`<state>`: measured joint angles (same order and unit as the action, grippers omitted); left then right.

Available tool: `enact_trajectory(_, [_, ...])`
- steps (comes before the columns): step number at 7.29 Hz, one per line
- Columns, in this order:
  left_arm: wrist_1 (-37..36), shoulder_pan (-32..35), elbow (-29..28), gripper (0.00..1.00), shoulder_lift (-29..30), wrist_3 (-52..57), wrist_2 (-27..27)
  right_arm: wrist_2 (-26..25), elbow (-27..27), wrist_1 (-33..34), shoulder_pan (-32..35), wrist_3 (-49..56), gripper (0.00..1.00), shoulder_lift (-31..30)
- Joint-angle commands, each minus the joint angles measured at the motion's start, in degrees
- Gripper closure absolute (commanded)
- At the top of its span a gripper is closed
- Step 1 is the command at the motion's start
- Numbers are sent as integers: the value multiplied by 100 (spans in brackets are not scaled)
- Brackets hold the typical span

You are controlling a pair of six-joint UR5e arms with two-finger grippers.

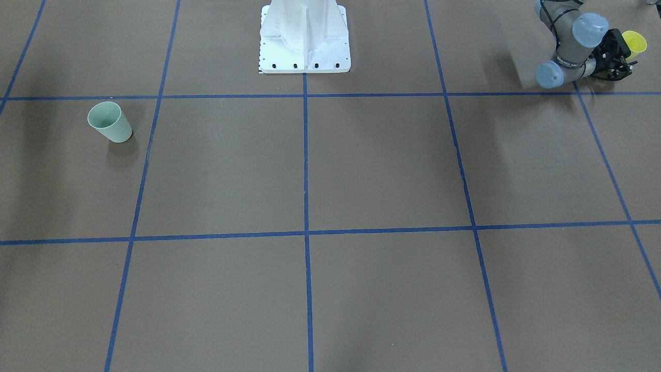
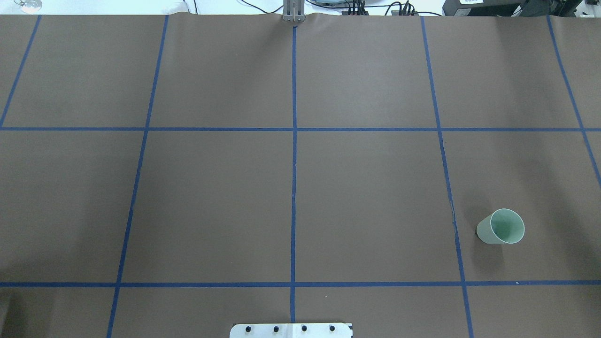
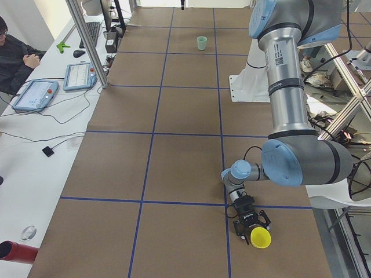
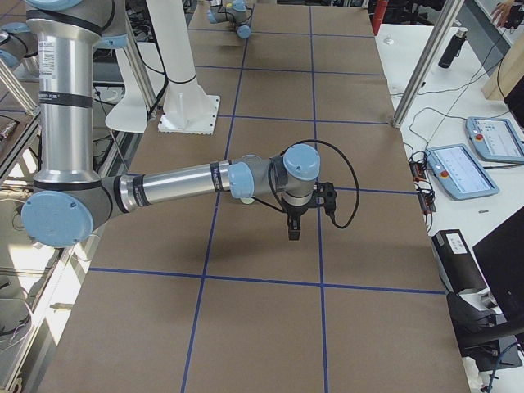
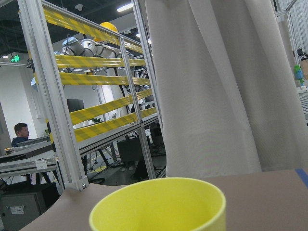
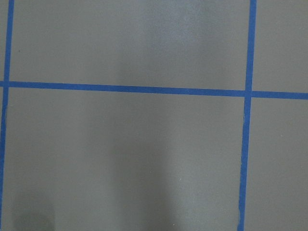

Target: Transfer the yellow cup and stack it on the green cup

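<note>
Exterior front-facing view: the green cup (image 1: 109,123) stands mouth up on the brown counter (image 1: 361,165), near the robot's right end. The yellow cup (image 1: 635,42) is far off at the other end, in the top corner. The left hand (image 1: 622,54) is low and right beside it, maybe touching. I cannot tell if the hand grips the cup or is just wide around it.

Overhead view: only the green cup shows. No arm is in it.

Left side view: the left hand is low by the counter with the yellow cup at its tip. The green cup looks tiny, far down the counter.

Right side view: the right hand (image 4: 293,232) points down over the middle of the counter. I cannot tell if it is wide or closed.

Left wrist view: the yellow cup's rim is very close, at the bottom, mouth up.

Right wrist view: just counter and blue lines (image 6: 144,89).

I think the yellow cup is light, thin and smooth. It may slip or squash. A soft hold on its side, under the rim, looks best.
</note>
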<state>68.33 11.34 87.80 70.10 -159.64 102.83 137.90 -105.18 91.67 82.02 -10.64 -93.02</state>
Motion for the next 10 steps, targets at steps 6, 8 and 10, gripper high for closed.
enact_trajectory(6, [224, -9, 217, 72, -503, 143, -26, 44, -20, 9, -11, -17, 0, 108])
enact_trajectory(8, [233, 78, 825, 72, -1145, 773, -44, 44, -11, 9, -11, -61, 0, 170])
enact_trajectory(10, [190, 1475, 1246, 75, -1113, 2147, -1267, 44, -20, 9, -11, -70, 0, 266])
